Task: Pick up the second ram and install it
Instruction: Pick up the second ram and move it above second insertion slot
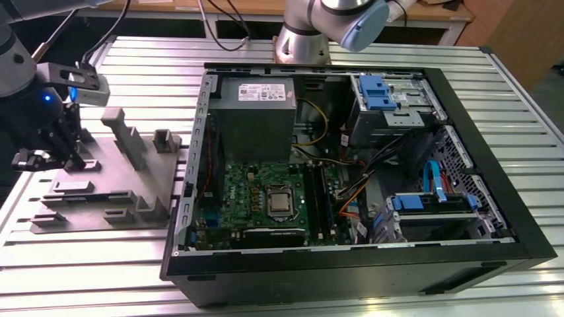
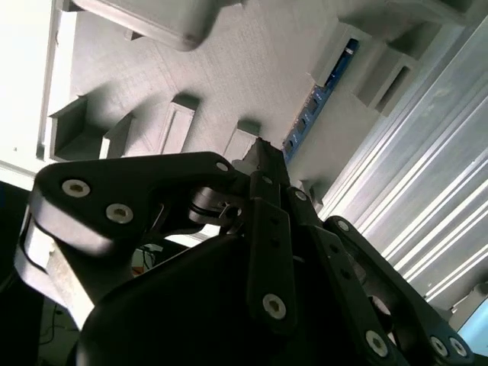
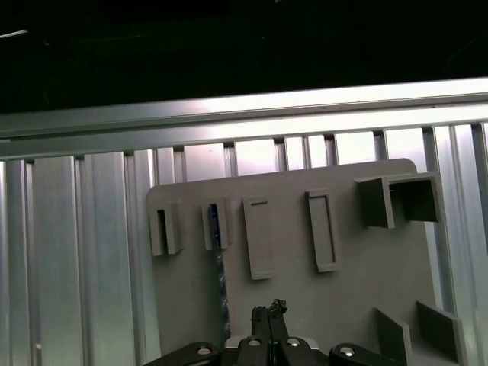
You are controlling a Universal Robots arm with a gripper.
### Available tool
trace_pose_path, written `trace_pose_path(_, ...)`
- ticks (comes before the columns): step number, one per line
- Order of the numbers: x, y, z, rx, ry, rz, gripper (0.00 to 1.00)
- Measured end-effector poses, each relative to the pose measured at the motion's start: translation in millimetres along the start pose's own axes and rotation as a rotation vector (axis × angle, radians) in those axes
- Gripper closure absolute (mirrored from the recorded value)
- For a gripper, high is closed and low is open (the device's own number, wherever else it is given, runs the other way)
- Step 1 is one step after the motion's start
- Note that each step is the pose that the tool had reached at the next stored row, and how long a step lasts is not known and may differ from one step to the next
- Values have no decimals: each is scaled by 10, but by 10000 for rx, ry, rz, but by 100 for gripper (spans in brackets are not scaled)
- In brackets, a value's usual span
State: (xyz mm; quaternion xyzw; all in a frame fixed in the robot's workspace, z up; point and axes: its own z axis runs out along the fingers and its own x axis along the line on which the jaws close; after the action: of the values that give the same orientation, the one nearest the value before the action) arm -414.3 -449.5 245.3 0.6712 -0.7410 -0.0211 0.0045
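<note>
Ram (image 3: 219,267) stands on its long edge in the grey tray (image 3: 343,290) in the first wrist view. One end is tucked into a slotted block near the tray's rim, and the rest runs back toward the gripper (image 3: 268,311). The jaws look pressed together with nothing between them. Their tips are beside the stick and apart from it. The tray lies on the slatted bench (image 3: 76,252).

In the second wrist view the ram (image 2: 313,103) shows as a blue strip with dark chips, lying along a groove between raised blocks. It is ahead of the closed tips and untouched.

In the exterior view the gripper hangs over the tray (image 1: 105,191) at the exterior view's left. It is well apart from the open case (image 1: 352,264) and its board (image 1: 255,191).

The stick is probably very light and stiff, but thin and likely to crack under a twist. Chips sit on its faces, and contacts likely run along one long edge. A sound hold would pinch the two flat faces lightly near mid-length, at the upper edge. Held there it should lift level without pivoting, and the contact edge is left alone.
</note>
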Motion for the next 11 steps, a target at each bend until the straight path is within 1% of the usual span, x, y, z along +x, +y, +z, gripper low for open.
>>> trace_pose_path(5, 92, -10, 33, 16, -2, -28, 90)
trace_pose_path(11, 171, -20, 108, 24, -10, -93, 90)
